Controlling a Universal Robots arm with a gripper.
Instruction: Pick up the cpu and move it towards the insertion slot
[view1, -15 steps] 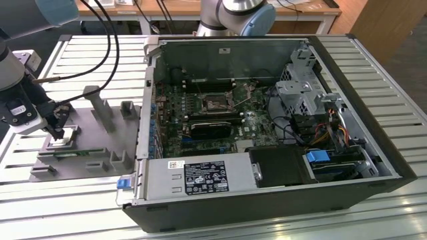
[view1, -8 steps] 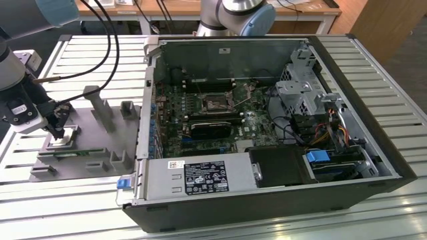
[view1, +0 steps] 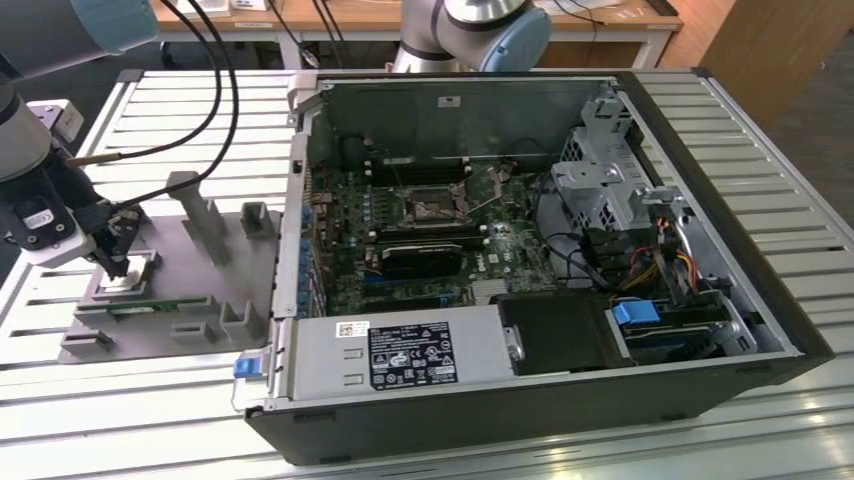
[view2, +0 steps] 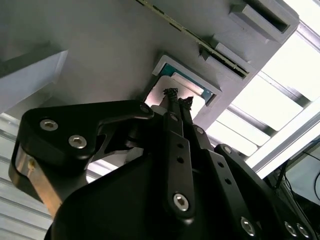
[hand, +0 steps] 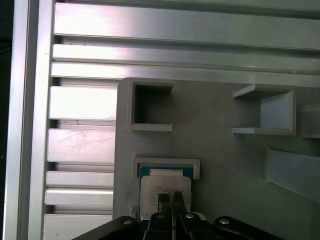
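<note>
At exterior view's left, gripper (view1: 118, 262) low over grey fixture (view1: 200, 270) on slatted table (view1: 200, 110). Fingers (hand: 163, 200) pressed together, approx. no gap, nothing seen between them. Tips right at top of cpu (hand: 165, 182) in both wrist views; touching or just above, cannot tell. Cpu flat in small square pocket of fixture, silvery top up, teal edge along one side in second wrist view. Not lifted. Slot (view1: 430, 205) on board inside open PC case (view1: 534, 425), near exterior view's middle, well apart from gripper and cpu, w/ dark centre and metal frame.
</note>
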